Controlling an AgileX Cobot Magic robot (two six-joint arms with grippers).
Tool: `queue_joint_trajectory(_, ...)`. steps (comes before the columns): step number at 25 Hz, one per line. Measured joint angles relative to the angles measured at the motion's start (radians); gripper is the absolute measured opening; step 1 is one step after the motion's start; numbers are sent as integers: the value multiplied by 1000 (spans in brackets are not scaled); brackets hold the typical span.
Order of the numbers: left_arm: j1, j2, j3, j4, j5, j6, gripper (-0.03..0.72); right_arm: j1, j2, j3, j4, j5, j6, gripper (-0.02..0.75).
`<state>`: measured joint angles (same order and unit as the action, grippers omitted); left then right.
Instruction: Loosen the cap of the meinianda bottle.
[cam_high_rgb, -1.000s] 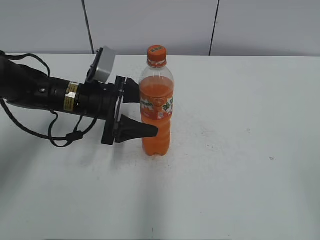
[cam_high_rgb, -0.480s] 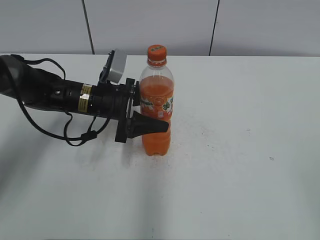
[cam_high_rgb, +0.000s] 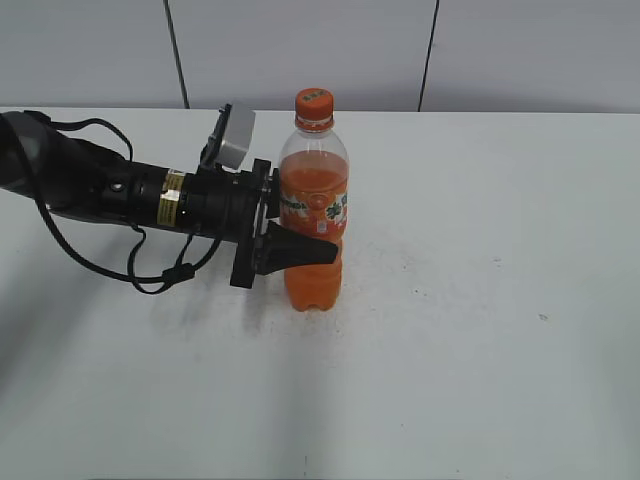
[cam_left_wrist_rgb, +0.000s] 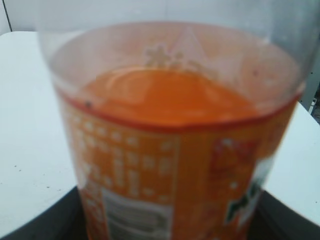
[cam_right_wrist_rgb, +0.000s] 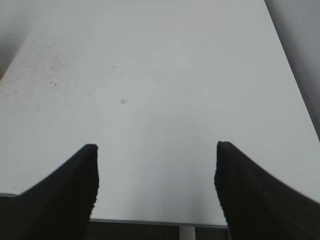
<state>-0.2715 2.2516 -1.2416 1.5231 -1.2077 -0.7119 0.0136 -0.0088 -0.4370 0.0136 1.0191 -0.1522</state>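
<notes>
The meinianda bottle (cam_high_rgb: 314, 285) stands upright on the white table, with orange liquid and a label band at mid-body. Its orange cap (cam_high_rgb: 313, 102) is on top, with nothing touching it. My left gripper (cam_high_rgb: 300, 226) reaches in from the left and is shut on the bottle at label height: one finger lies across its front, the other is hidden behind it. In the left wrist view the bottle (cam_left_wrist_rgb: 170, 125) fills the frame, with dark finger edges in the bottom corners. My right gripper (cam_right_wrist_rgb: 156, 147) is open and empty over bare table, and is out of the exterior view.
The white table (cam_high_rgb: 480, 330) extends to the right and in front of the bottle. A grey panelled wall (cam_high_rgb: 300, 50) stands behind it. The left arm's cables (cam_high_rgb: 130, 275) hang over the table at the left. The table's edge (cam_right_wrist_rgb: 150, 221) lies under the right gripper.
My left gripper moved right from beside the bottle until its fingers came around the bottle at label height, then closed in on it. The bottle has stayed upright in place.
</notes>
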Motion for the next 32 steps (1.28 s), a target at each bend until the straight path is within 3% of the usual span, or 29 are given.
queue_joint_trajectory(18,0,0,0,2,0,0,430,0,0,0,-2,-2,-7,545)
queue_joint_trajectory(22,0,0,0,3,0,0,430,0,10,-42,-2,-13,64,545)
queue_joint_trajectory(32,0,0,0,3,0,0,430,0,533,-349,43,39,129,545)
